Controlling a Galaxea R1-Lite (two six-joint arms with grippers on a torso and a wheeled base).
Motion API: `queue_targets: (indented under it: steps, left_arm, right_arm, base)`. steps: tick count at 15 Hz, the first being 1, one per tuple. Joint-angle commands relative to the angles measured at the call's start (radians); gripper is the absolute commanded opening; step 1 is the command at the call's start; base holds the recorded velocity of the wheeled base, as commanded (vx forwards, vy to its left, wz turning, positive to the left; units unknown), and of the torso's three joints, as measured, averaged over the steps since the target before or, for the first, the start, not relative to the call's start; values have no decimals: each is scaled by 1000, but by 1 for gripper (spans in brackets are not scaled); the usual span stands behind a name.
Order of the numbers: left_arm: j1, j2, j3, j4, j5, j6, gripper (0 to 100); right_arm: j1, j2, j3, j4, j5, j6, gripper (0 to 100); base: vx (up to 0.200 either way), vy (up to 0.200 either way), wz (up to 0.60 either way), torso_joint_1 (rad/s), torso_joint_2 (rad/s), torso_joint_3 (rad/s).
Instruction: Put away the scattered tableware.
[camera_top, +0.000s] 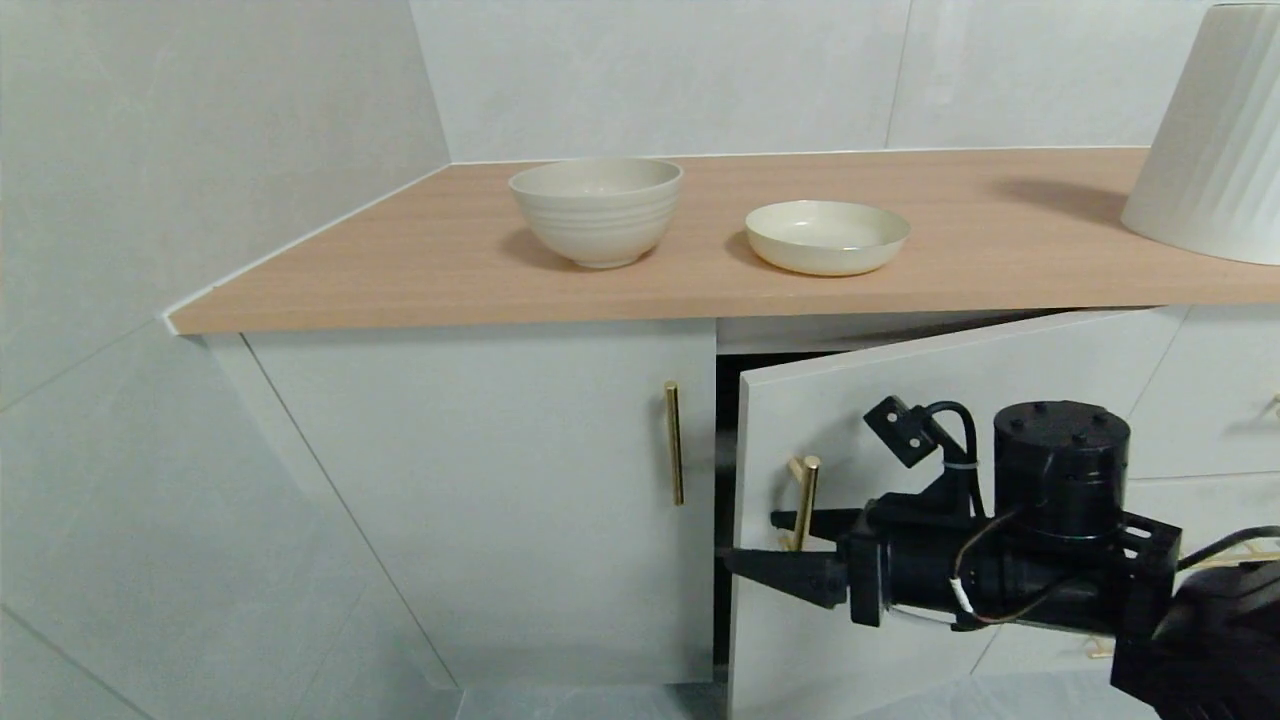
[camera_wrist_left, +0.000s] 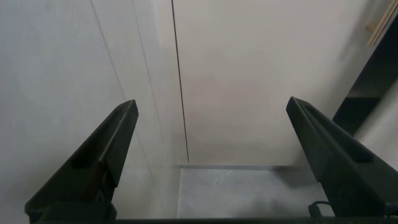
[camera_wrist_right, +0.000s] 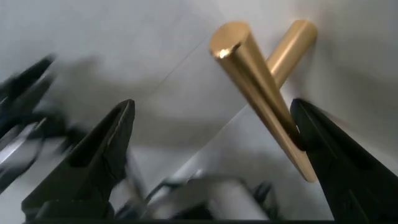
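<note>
On counter (camera_top: 1000, 230): ribbed cream bowl (camera_top: 596, 210) nr dish (camera_top: 827, 236)

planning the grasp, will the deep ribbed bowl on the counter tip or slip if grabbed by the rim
The bowl looks rigid, so it probably won't flex in a pinch. Its narrow foot under a wide body suggests it could tip if pushed high. Its smooth-looking rim may be slippery.
</note>
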Motion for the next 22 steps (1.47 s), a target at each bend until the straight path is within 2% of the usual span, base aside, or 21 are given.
queue_targets:
  steps: [1, 4, 7, 8, 9, 10, 11, 12, 14, 16, 17, 18, 19, 21, 22]
  left_arm:
    - [1, 0, 0, 0, 0, 0, 100]
    - [1, 0, 0, 0, 0, 7, 100]
    - [1, 0, -2, -3, 2, 35, 100]
    - [1, 0, -52, -8, -6, 36, 100]
    - [-1, 20, -152, 32, -44, 36, 100]
    - [-5, 101, -275, 110, -116, 35, 100]
    - [-7, 147, -336, 149, -152, 33, 100]
    - [-7, 295, -480, 195, -245, 32, 100]
    - [-7, 538, -627, 195, -300, 33, 100]
    - [-10, 759, -698, 193, -345, 33, 100]
    - [-21, 811, -696, 193, -368, 33, 100]
    - [-97, 885, -681, 193, -434, 26, 100]
    - [-206, 957, -655, 193, -498, -29, 100]
    - [-367, 1051, -632, 137, -518, -131, 100]
    - [-413, 1092, -624, 77, -518, -155, 100]
  right_arm:
    - [2, -136, 91, -6, 39, 1, 100]
    - [27, -196, 156, -6, 61, 1, 100]
    - [44, -227, 195, -7, 65, -1, 100]
    - [48, -240, 217, -6, 67, -4, 100]
    - [50, -248, 234, -7, 67, -4, 100]
    - [53, -250, 241, -7, 65, -4, 100]
    - [53, -253, 241, -7, 64, -5, 100]
    - [53, -271, 240, -7, 64, -4, 100]
    - [53, -285, 257, -7, 65, -5, 100]
    - [54, -296, 280, -7, 65, -5, 100]
    - [54, -297, 280, -7, 65, -5, 100]
    - [54, -297, 280, -7, 65, -5, 100]
    - [54, -297, 281, -6, 65, -5, 100]
    - [65, -297, 286, -7, 65, -5, 100]
    - [67, -297, 286, -6, 65, -5, 100]
  base:
    - [0, 0, 0, 0, 0, 0]
    - [0, 0, 0, 0, 0, 0]
    - [0, 0, 0, 0, 0, 0]
    - [0, 0, 0, 0, 0, 0]
    - [0, 0, 0, 0, 0, 0]
    - [0, 0, 0, 0, 0, 0]
    - [0, 0, 0, 0, 0, 0]
    - [0, 0, 0, 0, 0, 0]
    - [0, 0, 0, 0, 0, 0]
    - [0, 0, 0, 0, 0, 0]
    - [0, 0, 0, 0, 0, 0]
    - [0, 0, 0, 0, 0, 0]
    - [0, 0, 0, 0, 0, 0]
    - [0, 0, 0, 0, 0, 0]
    - [0, 0, 0, 0, 0, 0]
